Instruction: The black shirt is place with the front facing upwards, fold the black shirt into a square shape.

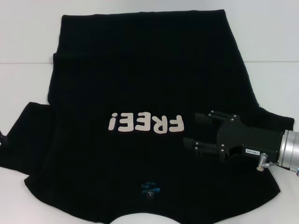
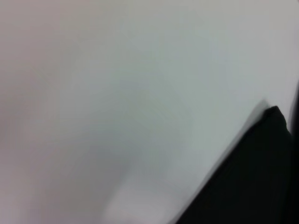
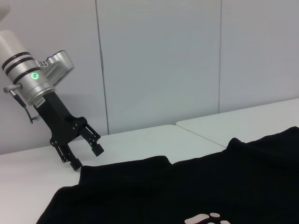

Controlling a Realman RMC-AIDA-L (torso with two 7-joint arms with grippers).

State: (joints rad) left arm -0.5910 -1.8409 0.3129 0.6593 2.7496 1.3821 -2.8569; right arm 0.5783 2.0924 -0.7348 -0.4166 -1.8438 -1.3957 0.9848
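Note:
The black shirt (image 1: 140,70) lies spread flat on the white table (image 1: 28,37), front up, its cream "FREE!" lettering (image 1: 145,123) across the middle and a small blue neck label (image 1: 150,190) near the front edge. My right gripper (image 1: 192,129) hovers over the shirt's right side, just beside the lettering, open and holding nothing. Only a sliver of my left gripper (image 1: 2,139) shows in the head view, by the left sleeve. In the right wrist view the left gripper (image 3: 84,149) is open just above the table beside the shirt (image 3: 187,186). A corner of the shirt (image 2: 252,177) shows in the left wrist view.
Bare white tabletop (image 1: 271,42) surrounds the shirt at the back and on both sides. A grey panelled wall (image 3: 159,60) stands behind the table.

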